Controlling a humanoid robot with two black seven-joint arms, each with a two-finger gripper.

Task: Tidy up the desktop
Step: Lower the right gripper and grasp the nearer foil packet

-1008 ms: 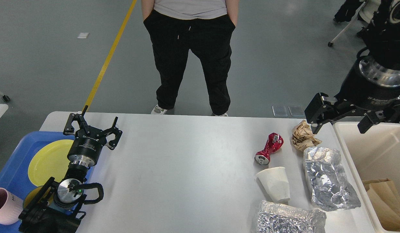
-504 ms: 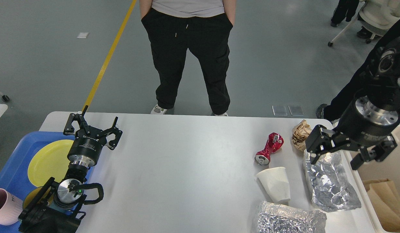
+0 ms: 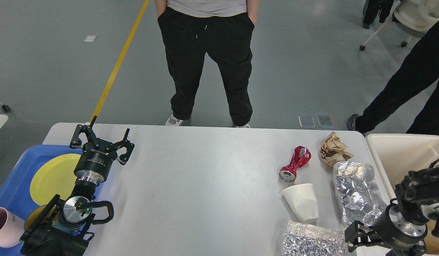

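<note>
The counter [image 3: 205,185] lies bare and passable across its middle, while its right end is crowded by a crushed red can [image 3: 295,163], white cup [image 3: 301,202], crumpled brown paper [image 3: 333,149] and two foil bundles [image 3: 358,197].

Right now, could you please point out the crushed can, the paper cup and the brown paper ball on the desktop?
Crushed can [image 3: 296,164]: head view, pinched middle of the red body.
Paper cup [image 3: 302,202]: head view, white side wall.
Brown paper ball [image 3: 334,149]: head view, centre of the crumple.

Single head view, high, looking forward and down over the desktop [image 3: 205,177], floor beyond
</note>
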